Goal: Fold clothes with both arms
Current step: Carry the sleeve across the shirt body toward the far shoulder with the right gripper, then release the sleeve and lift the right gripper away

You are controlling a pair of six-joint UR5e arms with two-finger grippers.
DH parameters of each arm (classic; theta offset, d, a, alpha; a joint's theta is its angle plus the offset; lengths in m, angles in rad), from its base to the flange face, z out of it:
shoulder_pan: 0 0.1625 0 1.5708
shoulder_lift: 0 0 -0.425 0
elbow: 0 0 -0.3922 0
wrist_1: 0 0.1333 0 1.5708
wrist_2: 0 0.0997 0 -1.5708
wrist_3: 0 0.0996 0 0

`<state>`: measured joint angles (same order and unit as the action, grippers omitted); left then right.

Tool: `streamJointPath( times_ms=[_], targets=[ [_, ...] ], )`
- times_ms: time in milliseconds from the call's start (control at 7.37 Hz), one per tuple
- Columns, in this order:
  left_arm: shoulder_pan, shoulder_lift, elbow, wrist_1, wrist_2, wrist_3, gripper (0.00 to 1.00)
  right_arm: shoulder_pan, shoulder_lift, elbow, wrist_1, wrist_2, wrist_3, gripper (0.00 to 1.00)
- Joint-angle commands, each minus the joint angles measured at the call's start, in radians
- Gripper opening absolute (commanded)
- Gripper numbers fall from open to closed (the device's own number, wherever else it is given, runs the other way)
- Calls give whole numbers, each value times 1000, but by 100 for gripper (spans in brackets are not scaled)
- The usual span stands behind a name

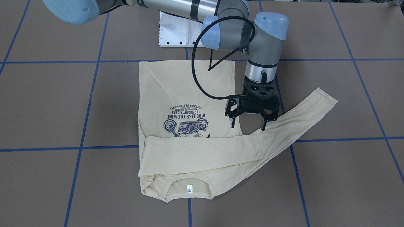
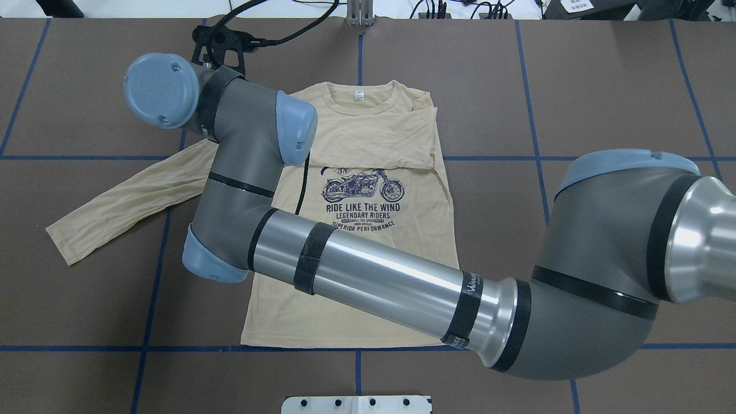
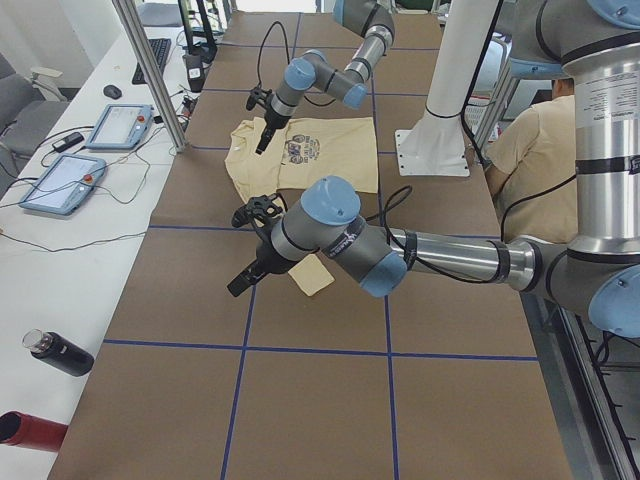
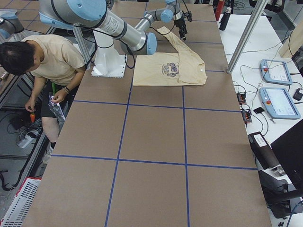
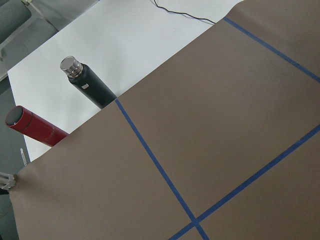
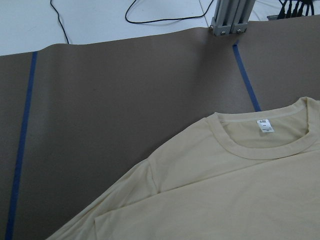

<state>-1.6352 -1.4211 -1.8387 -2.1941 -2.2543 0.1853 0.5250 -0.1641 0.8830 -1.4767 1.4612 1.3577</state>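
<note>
The cream-yellow shirt (image 1: 176, 94) lies flat on the brown table, print side up (image 2: 420, 230). One sleeve (image 1: 202, 153) is folded across the chest below the collar. The other sleeve (image 1: 315, 104) stretches out flat toward the robot's left (image 2: 115, 201). My right arm reaches across the shirt. Its gripper (image 1: 248, 126) hangs open and empty just over the armpit of the stretched sleeve; the overhead view hides it under the wrist. The right wrist view shows the collar label (image 6: 265, 126). My left gripper (image 3: 243, 285) shows only in the exterior left view, over bare table, and I cannot tell whether it is open or closed.
The white pedestal plate (image 1: 176, 31) sits at the robot's edge. A black bottle (image 5: 90, 85) and a red bottle (image 5: 35, 127) stand on the white bench past the table's left end. An aluminium post (image 6: 227, 20) stands at the far edge. A person (image 4: 47, 56) sits beside the robot.
</note>
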Motion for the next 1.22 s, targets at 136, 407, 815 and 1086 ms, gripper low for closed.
streamJointPath(
  times_ms=[136, 407, 815, 1086],
  targets=[
    [24, 1, 9, -27, -98, 2, 100, 159, -131, 204, -111, 236, -164, 99],
    [116, 8, 13, -27, -102, -33, 100, 260, -361, 471, -131, 356, -285, 99],
    [262, 100, 18, -239, -76, -324, 100, 424, -814, 970, -232, 509, -680, 99],
    [398, 146, 16, -366, 55, -517, 100, 548, -1091, 1135, -199, 606, -909, 99]
  ],
)
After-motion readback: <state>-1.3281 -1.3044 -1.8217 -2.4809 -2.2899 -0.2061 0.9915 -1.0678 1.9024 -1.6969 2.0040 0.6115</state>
